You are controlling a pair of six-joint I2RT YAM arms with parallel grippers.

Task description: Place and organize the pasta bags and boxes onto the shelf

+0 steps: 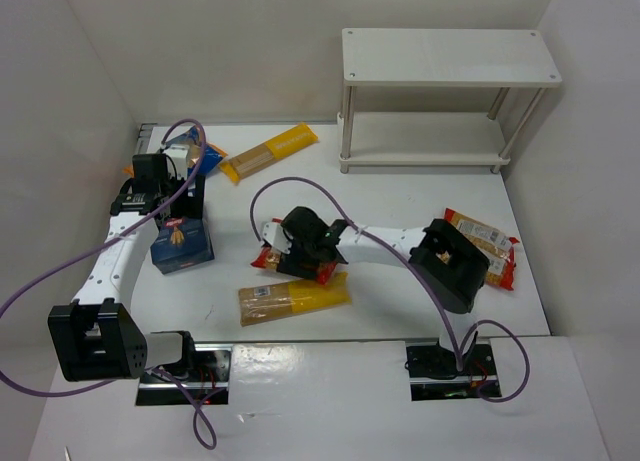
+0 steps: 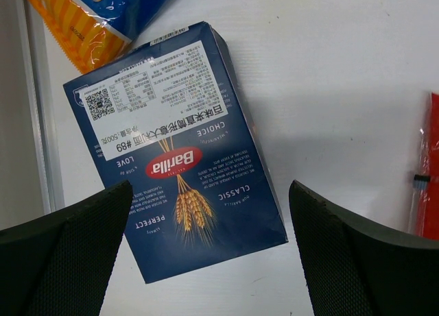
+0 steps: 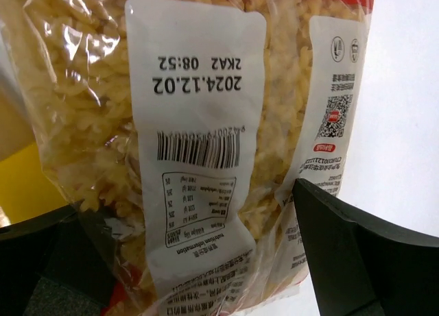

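A dark blue pasta box (image 2: 171,158) with a red logo lies flat on the table, and my left gripper (image 2: 209,258) hovers open above its near end. The same box (image 1: 183,246) sits at the left in the top view. My right gripper (image 3: 199,261) is open, one finger on each side of a red-edged clear bag of short pasta (image 3: 199,90); that bag (image 1: 268,258) lies mid-table. A second red-edged bag (image 1: 487,244) lies at the right. A blue-orange bag (image 1: 207,159) and a yellow spaghetti pack (image 1: 270,151) lie at the back, another spaghetti pack (image 1: 293,299) at the front. The white two-tier shelf (image 1: 450,56) stands at the back right.
White walls close in the table on the left, back and right. Purple cables (image 1: 310,186) loop over both arms. The right arm's elbow (image 1: 455,266) hangs beside the second red-edged bag.
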